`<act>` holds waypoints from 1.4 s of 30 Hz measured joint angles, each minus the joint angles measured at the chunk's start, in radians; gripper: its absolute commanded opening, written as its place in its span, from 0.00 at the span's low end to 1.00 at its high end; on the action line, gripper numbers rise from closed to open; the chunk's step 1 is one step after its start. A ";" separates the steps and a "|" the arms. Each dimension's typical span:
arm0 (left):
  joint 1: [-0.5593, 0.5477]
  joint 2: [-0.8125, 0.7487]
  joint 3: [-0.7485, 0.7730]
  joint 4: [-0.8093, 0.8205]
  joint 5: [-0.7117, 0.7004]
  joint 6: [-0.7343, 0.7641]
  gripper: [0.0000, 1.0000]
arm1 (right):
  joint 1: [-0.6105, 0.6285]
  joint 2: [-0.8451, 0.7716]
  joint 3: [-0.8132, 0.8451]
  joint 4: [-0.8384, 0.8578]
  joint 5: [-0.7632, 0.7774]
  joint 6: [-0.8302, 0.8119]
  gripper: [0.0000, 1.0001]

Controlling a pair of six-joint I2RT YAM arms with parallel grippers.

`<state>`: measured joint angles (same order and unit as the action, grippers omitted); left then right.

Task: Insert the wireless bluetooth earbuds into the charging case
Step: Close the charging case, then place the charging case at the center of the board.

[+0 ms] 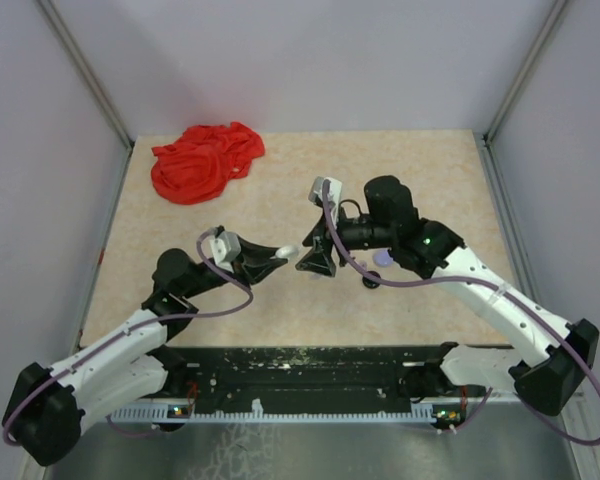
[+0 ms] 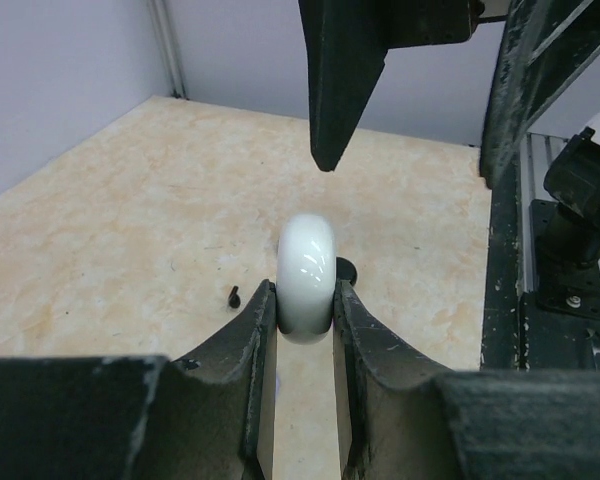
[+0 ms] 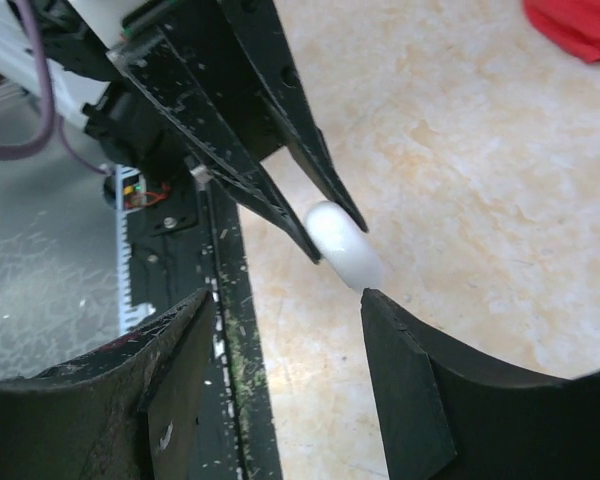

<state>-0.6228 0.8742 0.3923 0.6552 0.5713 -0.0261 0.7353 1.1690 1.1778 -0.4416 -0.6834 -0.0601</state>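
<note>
Two claws meet above the desk: the left claw is clamped on a white round charging case held on edge, and the right claw, jaws apart, hangs just beyond it. A tiny black earbud lies on the desk below; a crumpled red cloth lies farthest back.

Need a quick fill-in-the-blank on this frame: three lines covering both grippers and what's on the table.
1. The left gripper is shut on a round ____ case, held on edge.
2. The right gripper faces that case with its jaws ____, touching nothing.
3. The crumpled cloth at the far left of the table is ____.

Missing words: white; open; red.
</note>
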 measured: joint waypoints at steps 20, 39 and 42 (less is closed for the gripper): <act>0.053 0.031 0.039 -0.009 0.237 -0.066 0.00 | -0.007 0.017 -0.165 0.207 -0.056 -0.097 0.53; 0.055 0.084 0.060 -0.013 0.301 -0.103 0.00 | -0.003 0.074 -0.153 0.169 -0.131 -0.150 0.17; 0.057 0.082 0.066 -0.023 0.298 -0.108 0.06 | -0.002 0.080 -0.139 0.152 -0.131 -0.164 0.10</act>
<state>-0.5659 0.9565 0.4583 0.6319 0.8688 -0.1341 0.7330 1.2495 1.0386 -0.2893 -0.8146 -0.2245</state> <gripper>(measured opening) 0.291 0.280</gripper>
